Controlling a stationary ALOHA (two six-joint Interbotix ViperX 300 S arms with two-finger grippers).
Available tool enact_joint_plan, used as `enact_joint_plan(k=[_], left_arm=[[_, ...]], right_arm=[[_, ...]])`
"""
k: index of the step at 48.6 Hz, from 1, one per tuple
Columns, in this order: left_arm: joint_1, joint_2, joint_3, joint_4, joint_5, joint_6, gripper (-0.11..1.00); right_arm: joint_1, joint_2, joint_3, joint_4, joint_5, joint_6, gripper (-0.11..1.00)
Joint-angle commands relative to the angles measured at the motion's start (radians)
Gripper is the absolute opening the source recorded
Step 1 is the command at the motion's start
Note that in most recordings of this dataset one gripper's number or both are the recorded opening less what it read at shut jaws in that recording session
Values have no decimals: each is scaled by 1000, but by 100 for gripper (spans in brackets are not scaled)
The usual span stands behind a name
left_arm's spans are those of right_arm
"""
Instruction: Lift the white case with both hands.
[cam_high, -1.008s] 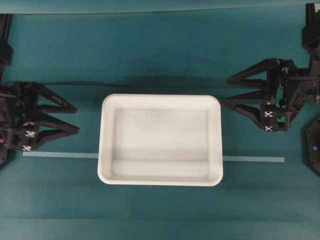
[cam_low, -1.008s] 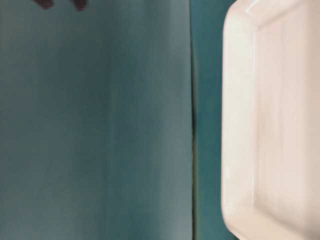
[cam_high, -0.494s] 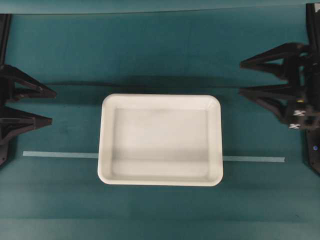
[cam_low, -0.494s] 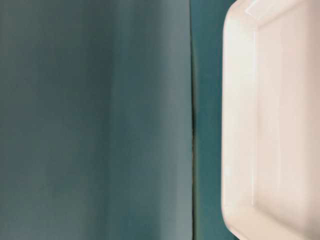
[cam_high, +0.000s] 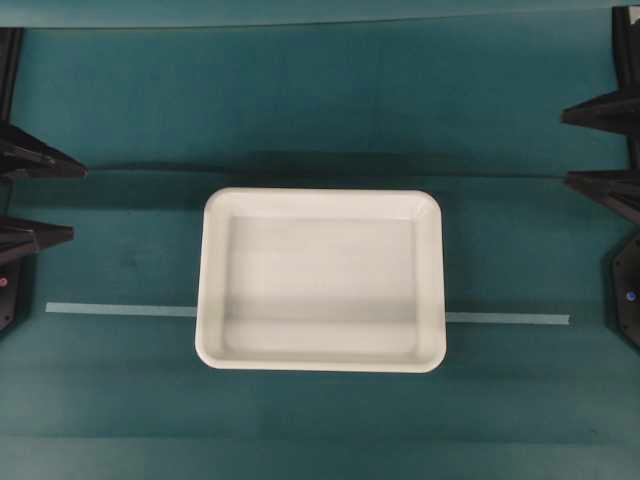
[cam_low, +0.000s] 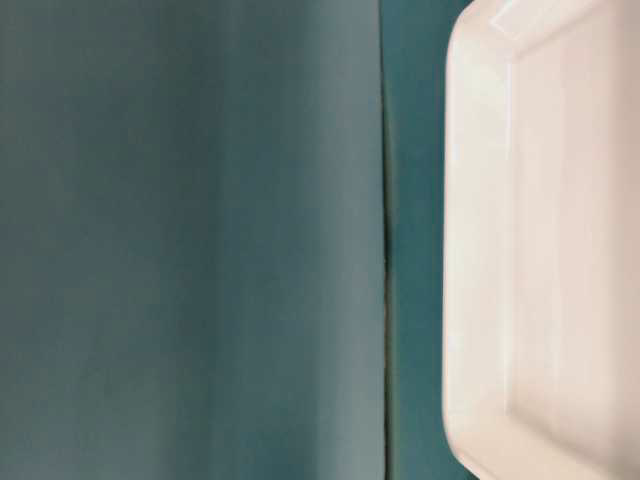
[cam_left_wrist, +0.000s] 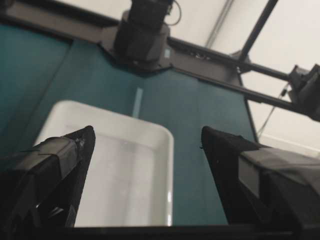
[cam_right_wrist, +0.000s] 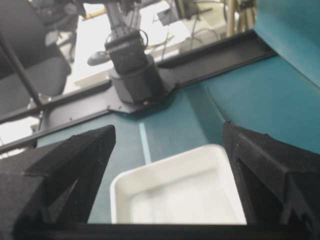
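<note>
White case (cam_high: 321, 279): one, lying flat at the middle of the teal tabletop (cam_high: 300, 120), long sides running left to right, across a pale tape strip (cam_high: 120, 310). Nothing touches it.
Left tool (cam_high: 40, 200): at the left edge, fingers spread wide, grasping nothing, well apart from the case.
Right tool (cam_high: 600, 145): at the right edge, fingers likewise spread, released, well apart from the case.

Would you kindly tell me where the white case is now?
In the overhead view the white case lies mid-table across the pale tape line, apart from both end effectors.
</note>
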Motion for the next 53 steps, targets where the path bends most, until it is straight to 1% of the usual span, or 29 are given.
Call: enact_joint_plan(k=[1, 35, 53], left_arm=[[2, 6, -23, 3, -5, 11, 92], [3, 0, -18, 3, -11, 11, 92], [2, -2, 0, 3, -11, 9, 92]], right_arm=[[-2, 3, -12, -3, -2, -2, 91], [-2, 5, 2, -3, -3, 6, 91], [-6, 0, 12, -3, -3, 9, 92]])
